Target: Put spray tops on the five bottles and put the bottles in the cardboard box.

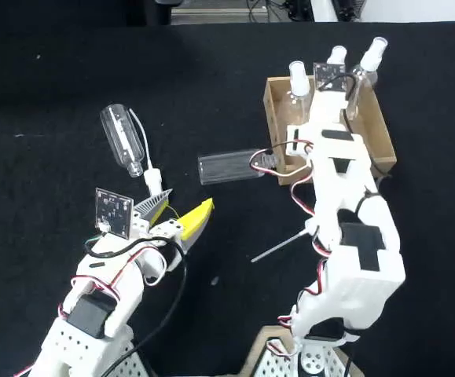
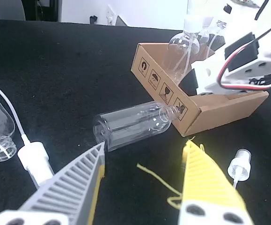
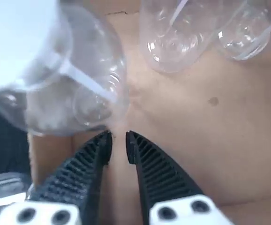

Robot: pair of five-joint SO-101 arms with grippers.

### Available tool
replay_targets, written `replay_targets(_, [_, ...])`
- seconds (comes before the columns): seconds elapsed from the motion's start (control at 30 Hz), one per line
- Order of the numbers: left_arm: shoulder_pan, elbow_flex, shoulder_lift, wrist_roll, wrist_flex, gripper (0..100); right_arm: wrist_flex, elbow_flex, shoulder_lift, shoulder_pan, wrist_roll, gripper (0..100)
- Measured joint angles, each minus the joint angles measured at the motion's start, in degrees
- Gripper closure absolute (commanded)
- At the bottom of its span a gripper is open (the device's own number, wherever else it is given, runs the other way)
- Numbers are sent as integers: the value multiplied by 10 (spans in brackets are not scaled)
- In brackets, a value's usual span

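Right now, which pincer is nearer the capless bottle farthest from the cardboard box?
Left. The left pincer sits close beside that bottle; the right pincer is over the cardboard box.

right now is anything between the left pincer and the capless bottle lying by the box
Nothing lies between the left pincer and the capless bottle.
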State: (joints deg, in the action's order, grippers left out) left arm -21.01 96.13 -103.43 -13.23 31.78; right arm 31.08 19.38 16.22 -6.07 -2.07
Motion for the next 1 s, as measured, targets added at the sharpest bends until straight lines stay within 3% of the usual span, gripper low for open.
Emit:
replay_targets(0.9, [0, 0, 0, 0, 0, 758, -171, 0, 63, 0, 0, 987])
replay_targets(1.0, [0, 0, 0, 0, 0, 758, -171, 0, 63, 0, 33, 987])
